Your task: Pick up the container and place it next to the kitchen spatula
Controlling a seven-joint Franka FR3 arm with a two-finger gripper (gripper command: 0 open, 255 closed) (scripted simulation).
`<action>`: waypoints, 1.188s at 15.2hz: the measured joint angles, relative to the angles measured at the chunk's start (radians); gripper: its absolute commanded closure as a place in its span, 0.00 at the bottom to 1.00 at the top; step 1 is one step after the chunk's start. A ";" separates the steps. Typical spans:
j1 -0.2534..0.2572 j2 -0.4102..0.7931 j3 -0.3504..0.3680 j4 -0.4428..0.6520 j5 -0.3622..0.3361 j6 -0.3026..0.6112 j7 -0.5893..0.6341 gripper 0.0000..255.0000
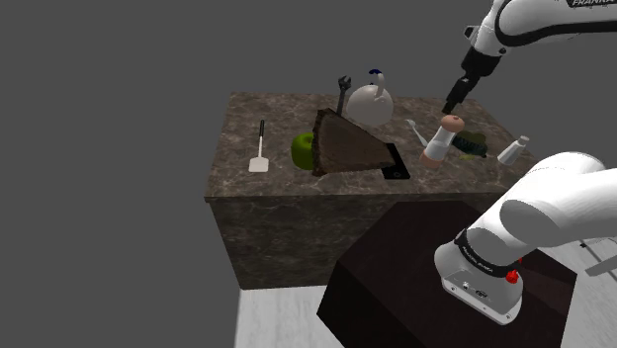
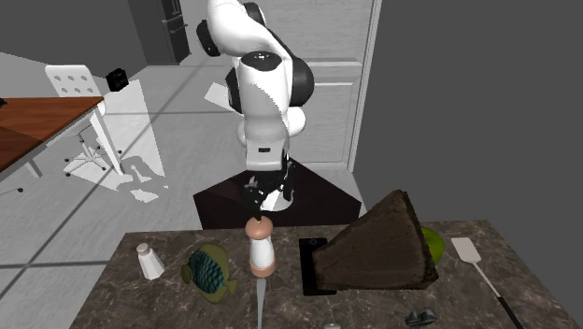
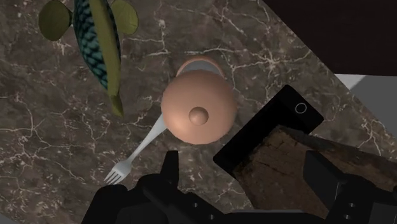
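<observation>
Container (image 1: 442, 138) upright near the counter's (image 1: 235, 138) stand-side edge, fish figure (image 2: 210, 269) just beside it.
I note a brown wedge (image 1: 346, 146) mid-counter; gripper (image 1: 453, 103) hovering just above the container, fingers wide apart, holding nothing; spatula (image 1: 259, 148) well apart, at the counter's opposite end.

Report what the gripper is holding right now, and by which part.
Nothing is held. The gripper is open, its fingers apart, and hovers above the container without touching its rounded top.
</observation>
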 measured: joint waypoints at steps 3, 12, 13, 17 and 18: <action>-0.006 0.054 -0.074 -0.006 -0.031 0.079 -0.062 0.00; -0.006 0.109 -0.122 -0.074 -0.056 0.205 -0.069 0.00; -0.006 0.110 -0.123 -0.075 -0.056 0.207 -0.069 0.00; -0.006 0.112 -0.123 -0.075 -0.057 0.209 -0.069 1.00; -0.006 0.111 -0.123 -0.075 -0.057 0.209 -0.069 1.00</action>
